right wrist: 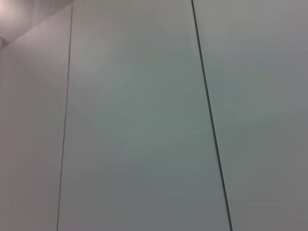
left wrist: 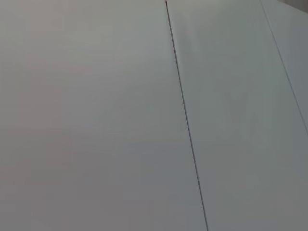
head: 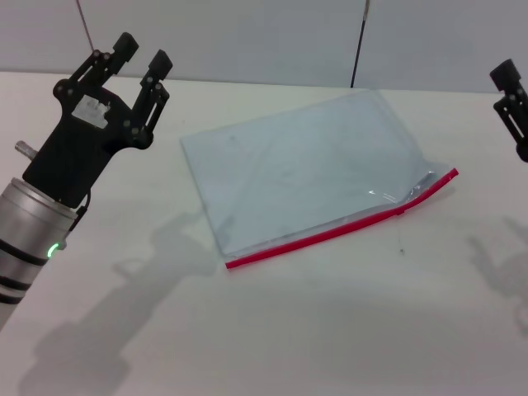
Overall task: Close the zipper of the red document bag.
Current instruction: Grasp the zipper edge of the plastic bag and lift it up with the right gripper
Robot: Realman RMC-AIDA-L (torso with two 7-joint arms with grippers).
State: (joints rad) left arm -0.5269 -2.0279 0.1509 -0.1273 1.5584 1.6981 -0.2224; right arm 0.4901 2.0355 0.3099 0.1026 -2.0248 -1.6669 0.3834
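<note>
Lying flat, pale document bag (head: 305, 161), zipper (head: 338, 233) edge nearest, angled rightward-away

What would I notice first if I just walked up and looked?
Probably the bright red zipper running along the near edge of the pale bag, which lies flat in the middle of the white table. Next, the big black left gripper, fingers apart, raised to the bag's left. The right gripper only peeks in at the right edge.
</note>
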